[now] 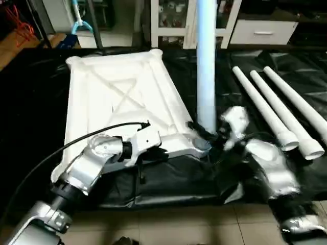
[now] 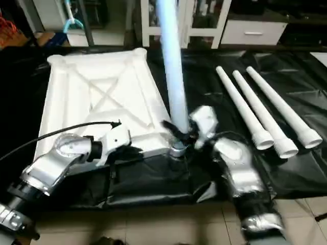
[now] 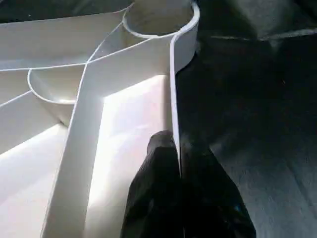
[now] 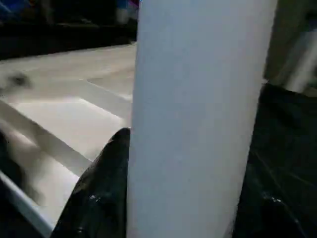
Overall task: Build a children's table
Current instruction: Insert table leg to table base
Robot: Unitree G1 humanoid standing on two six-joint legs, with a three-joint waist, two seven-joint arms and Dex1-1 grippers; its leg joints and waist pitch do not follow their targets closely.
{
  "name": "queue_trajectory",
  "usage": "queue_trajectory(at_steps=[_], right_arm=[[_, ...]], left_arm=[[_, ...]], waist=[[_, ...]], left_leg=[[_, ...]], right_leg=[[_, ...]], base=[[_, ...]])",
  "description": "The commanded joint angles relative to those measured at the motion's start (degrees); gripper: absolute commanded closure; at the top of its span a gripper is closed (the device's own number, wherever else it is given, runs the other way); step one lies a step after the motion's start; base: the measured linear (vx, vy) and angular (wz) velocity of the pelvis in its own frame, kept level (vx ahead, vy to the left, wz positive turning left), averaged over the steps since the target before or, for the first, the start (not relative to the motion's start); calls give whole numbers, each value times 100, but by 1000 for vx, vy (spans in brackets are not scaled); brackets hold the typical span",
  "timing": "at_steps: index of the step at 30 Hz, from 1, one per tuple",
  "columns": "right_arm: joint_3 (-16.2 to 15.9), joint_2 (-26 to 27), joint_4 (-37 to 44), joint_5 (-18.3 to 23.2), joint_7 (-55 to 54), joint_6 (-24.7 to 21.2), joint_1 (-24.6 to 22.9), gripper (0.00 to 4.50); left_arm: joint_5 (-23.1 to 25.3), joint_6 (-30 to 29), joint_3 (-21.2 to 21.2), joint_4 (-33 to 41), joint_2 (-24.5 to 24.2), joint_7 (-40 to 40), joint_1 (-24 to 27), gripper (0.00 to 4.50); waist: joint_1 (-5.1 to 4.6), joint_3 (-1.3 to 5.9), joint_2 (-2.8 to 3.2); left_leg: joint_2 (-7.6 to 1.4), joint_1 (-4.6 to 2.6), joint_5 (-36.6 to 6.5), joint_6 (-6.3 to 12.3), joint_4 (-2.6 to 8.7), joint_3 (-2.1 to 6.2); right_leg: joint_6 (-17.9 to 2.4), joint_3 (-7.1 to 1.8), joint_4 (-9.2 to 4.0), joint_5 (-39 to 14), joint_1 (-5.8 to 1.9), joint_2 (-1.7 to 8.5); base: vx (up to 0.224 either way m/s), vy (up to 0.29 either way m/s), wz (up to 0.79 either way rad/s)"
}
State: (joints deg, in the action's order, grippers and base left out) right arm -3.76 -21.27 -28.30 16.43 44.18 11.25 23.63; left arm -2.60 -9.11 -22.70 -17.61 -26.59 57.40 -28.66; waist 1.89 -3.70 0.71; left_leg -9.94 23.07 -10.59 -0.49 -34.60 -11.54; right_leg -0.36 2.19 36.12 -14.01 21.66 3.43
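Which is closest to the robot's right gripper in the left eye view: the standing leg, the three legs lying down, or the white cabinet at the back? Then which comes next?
1. The standing leg: the right gripper is clamped around its base at the tabletop's near corner.
2. The three loose legs: lying on the black sheet, off to the right.
3. The white cabinet: far back, behind the tabletop.

1. Upright leg (image 1: 206, 66): its upper end is cut off by the top edge of the frame.
2. Corner socket (image 2: 177, 149) at the leg's foot: largely covered by the leg and the right pincer (image 2: 180, 133).
3. Right pincer, wrist view: both fingers (image 4: 99, 193) run off the bottom edge, and the leg hides their inner faces.
4. Table top (image 1: 122, 97): its near edge lies behind the left forearm (image 1: 94, 161).
5. Cabinet (image 1: 173, 15), upper centre: contents too small to identify.
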Motion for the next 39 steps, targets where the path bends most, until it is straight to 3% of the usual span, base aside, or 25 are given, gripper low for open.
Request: queue_trajectory(at_steps=[1,5,10,11,12,15,17,19,21,22,23,27,28,29,30,31,32,33,35,39], right_arm=[[260,-2,80,184,-12,-132,-188,256],[599,147,390,567,-177,-317,-150,256],[830,204,559,906,-221,-400,33,257],[858,188,610,906,-210,-434,43,257],[886,173,675,885,-196,-474,45,257],[854,73,1004,801,-212,-655,-14,257],[769,-22,1199,622,-387,-833,-46,257],[682,-87,1286,489,-489,-973,-42,257],[661,-106,1318,424,-590,-1051,-24,257],[670,-109,1344,370,-704,-1147,17,257],[689,-114,1362,303,-813,-1222,64,257],[648,-187,1564,-4,-1108,-1424,157,257],[579,-199,1695,-126,-1192,-1508,189,257],[451,-203,1873,-309,-1284,-1620,229,257],[375,-193,1949,-397,-1314,-1667,251,257],[330,-185,1989,-450,-1332,-1693,264,257],[217,-148,2094,-542,-1378,-1767,304,257],[169,-141,2138,-587,-1389,-1796,318,257],[-58,-108,2388,-778,-1415,-1969,375,257],[-147,-42,2647,-827,-1532,-2242,361,257]], left_arm=[[62,210,140,-13,-35,-40,37,450],[33,427,211,-132,125,-257,42,450],[138,874,187,-286,127,-273,27,450],[209,997,226,-355,125,-402,-2,450],[159,1062,277,-416,116,-312,-24,406],[-145,923,537,-388,-50,19,-51,395],[-390,678,776,-263,-178,162,-78,373],[-514,551,904,-206,-296,298,-106,358],[-634,439,999,-147,-348,375,-114,351],[-791,276,1095,-63,-410,503,-121,342],[-988,85,1213,31,-440,606,-136,326],[-1881,-660,1842,313,-182,367,-383,299],[-2213,-879,2177,324,158,-163,-633,299],[-2787,-1170,2701,286,744,-1065,-1016,288],[-3327,-1385,2967,336,1058,-1438,-1156,288],[-3685,-1526,3123,376,1235,-1628,-1225,268],[-4401,-1786,3344,488,1564,-1885,-1294,262],[-4532,-1831,3343,540,1656,-1937,-1284,262],[-4622,-1942,3255,740,2031,-2305,-1260,249],[-4807,-2242,3511,919,2324,-2571,-1330,216]], waist=[[-22,396,7],[-42,429,7],[-10,452,33],[-2,461,39],[-2,460,37],[25,478,74],[24,482,63],[25,469,100],[18,457,88],[22,456,117],[21,456,119],[32,457,133],[42,453,130],[75,452,136],[116,459,154],[147,446,121],[152,444,134],[151,439,94],[109,444,86],[83,447,114]], left_leg=[[-390,-216,-571,351,384,169],[-375,-166,-423,509,357,183],[-383,-197,-350,573,331,169],[-381,-197,-258,599,321,168],[-377,-190,-234,608,320,167],[-361,-190,-134,616,305,172],[-363,-203,-84,592,310,171],[-354,-212,-233,535,315,165],[-353,-216,-370,439,328,164],[-350,-218,-405,412,329,165],[-355,-230,-413,301,338,161],[-333,-231,-462,191,322,147],[-334,-235,-463,169,321,142],[-356,-255,-618,70,303,121],[-350,-251,-668,31,281,134],[-332,-207,-695,86,287,149],[-329,-181,-678,87,291,161],[-327,-193,-652,122,290,153],[-293,-149,-470,308,259,153],[-299,-152,-503,335,260,162]], right_leg=[[-1649,-259,-332,978,-231,467],[-1657,-251,-303,1019,-258,486],[-1632,-252,-313,882,-228,482],[-1615,-248,-296,974,-222,474],[-1604,-247,-292,1007,-225,472],[-1603,-241,-261,1153,-226,470],[-1637,-228,-246,1243,-217,449],[-1654,-225,-264,1045,-198,454],[-1650,-232,-283,820,-203,454],[-1650,-232,-285,778,-200,454],[-1677,-233,-275,755,-193,447],[-1736,-235,-257,829,-196,438],[-1749,-234,-263,835,-194,435],[-1857,-238,-257,859,-203,444],[-1923,-231,-250,880,-209,462],[-1906,-242,-286,762,-233,490],[-1847,-241,-274,701,-257,498],[-1831,-244,-287,743,-238,470],[-1692,-252,-301,766,-272,446],[-1495,-250,-342,391,-260,420]], base=[[0,0,0],[0,0,0],[0,0,0],[0,0,0],[0,0,0],[0,0,0],[0,0,0],[0,0,0],[0,0,0],[0,0,0],[0,0,0],[0,0,0],[0,0,0],[0,0,0],[0,0,0],[0,0,0],[0,0,0],[0,0,0],[0,0,0],[0,0,0]])
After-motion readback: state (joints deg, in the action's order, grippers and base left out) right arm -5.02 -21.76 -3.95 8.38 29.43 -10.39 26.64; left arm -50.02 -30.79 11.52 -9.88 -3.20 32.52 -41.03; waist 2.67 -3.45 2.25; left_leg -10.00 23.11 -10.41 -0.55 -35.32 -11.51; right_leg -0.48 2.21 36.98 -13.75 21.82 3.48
